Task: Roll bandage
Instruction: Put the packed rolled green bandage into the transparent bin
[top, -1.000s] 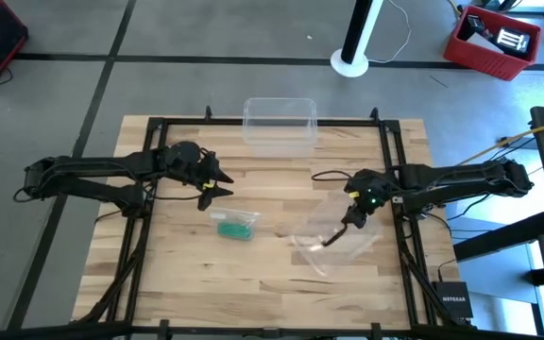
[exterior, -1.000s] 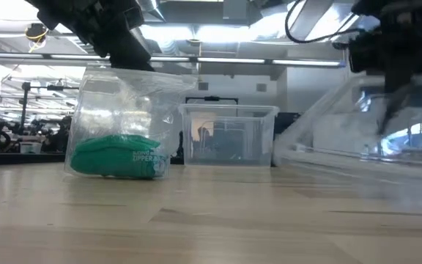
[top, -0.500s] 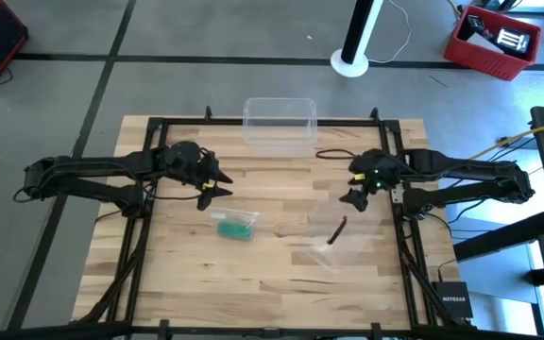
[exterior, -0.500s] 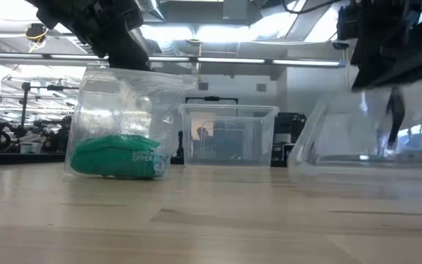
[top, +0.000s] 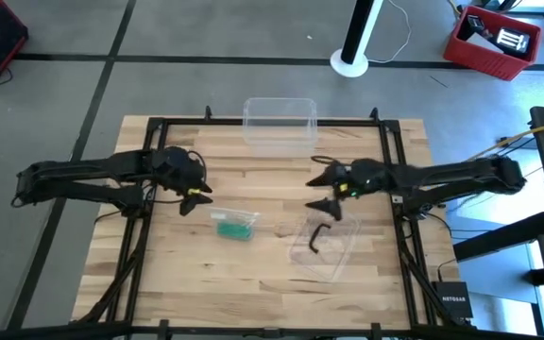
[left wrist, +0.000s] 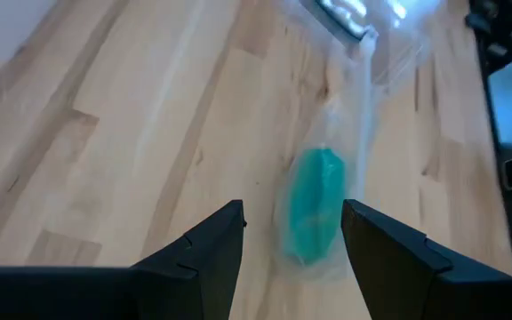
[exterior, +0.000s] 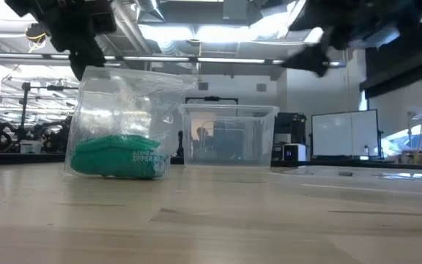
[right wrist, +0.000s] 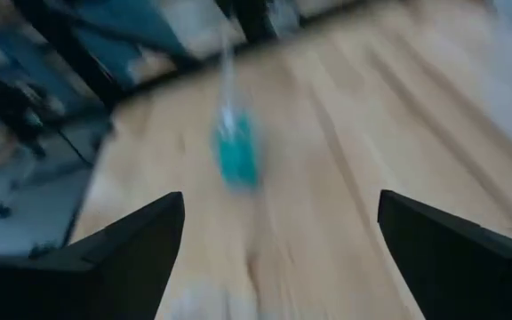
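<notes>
The bandage (top: 235,228) is sitting inside a clear zip bag (exterior: 127,121) mid-desk, looking soft and light (bag probably slippery). Left end effector (top: 196,195) is hovering open just beside; right end effector (top: 328,189) is open too. I'd pinch the bag's top edge.

Pale matt butcher-block wooden table (top: 263,274), teal-green soft cloth bandage (top: 236,228) inside glossy clear crinkled plastic zipper bag (exterior: 127,110), smooth translucent plastic box (top: 280,126).

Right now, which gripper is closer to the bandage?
Left. The left gripper hovers open just beside the bagged bandage, toward its own side. The right gripper is open too, farther off across the table.
</notes>
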`<state>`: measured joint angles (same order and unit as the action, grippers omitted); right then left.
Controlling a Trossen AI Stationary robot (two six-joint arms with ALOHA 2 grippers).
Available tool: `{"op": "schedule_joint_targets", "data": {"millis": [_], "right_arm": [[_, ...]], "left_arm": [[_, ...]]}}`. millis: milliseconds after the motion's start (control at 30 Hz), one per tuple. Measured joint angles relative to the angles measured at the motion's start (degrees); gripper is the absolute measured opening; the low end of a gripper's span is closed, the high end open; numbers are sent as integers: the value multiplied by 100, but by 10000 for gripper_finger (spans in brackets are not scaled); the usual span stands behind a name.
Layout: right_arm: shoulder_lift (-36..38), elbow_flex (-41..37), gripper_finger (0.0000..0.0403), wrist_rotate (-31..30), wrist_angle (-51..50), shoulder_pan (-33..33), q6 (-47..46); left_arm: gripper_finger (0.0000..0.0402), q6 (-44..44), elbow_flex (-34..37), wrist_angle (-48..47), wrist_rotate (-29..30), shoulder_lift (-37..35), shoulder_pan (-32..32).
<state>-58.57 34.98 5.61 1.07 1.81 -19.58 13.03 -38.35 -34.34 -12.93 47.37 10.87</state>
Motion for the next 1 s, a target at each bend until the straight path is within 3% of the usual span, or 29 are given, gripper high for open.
{"op": "schedule_joint_targets", "data": {"millis": [100,333,567,733,867,1000], "right_arm": [[-857,-448,374,-314,2004,-244,61],[-3207,46,367,6,3975,-383,220],[-4655,1235,302,117,4108,-368,381],[-5085,1875,247,601,4105,-416,381],[-5265,2175,185,-20,3678,-532,491],[-5384,2322,83,-457,3358,-637,495]], "left_arm": [[182,177,91,-113,44,-332,-68],[182,391,503,-43,235,-759,-186],[182,457,558,97,326,-802,-335],[182,412,559,86,326,-799,-415],[182,308,560,276,334,-799,-428],[182,70,560,375,338,-810,-426]]}}
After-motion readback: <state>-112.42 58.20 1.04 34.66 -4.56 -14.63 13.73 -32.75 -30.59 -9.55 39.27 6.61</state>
